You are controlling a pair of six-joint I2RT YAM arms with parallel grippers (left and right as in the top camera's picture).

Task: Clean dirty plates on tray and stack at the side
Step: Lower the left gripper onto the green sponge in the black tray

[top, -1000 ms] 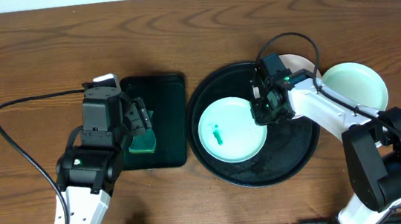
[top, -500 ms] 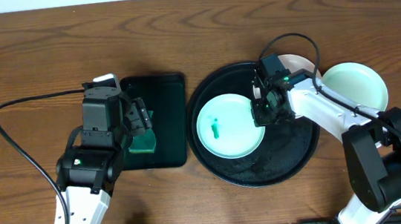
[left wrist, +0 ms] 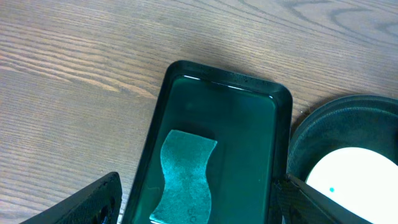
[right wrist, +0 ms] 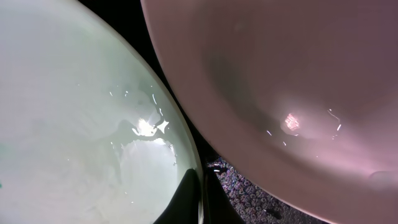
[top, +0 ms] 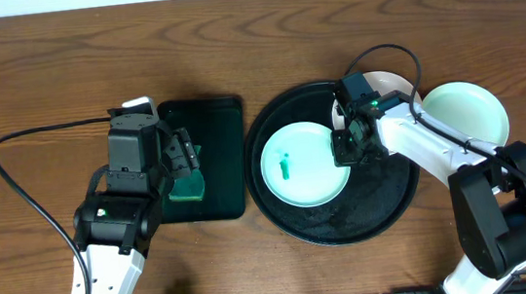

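Jaws of the right gripper (top: 342, 148) are just clamping shut on the mint plate (top: 299, 168) inside the tray (top: 388, 217), probably steadying it for wiping; left gripper (top: 184, 163) is gaping wide.

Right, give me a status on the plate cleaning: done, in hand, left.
Done: one mint plate lies on the table right of the tray, no smear showing. In hand: the right end effector is shut on the rim of the smeared plate in the tray. Left: its green smear, the pink plate at the tray's edge, and any stacking. The sponge lies untouched under the open left end effector.
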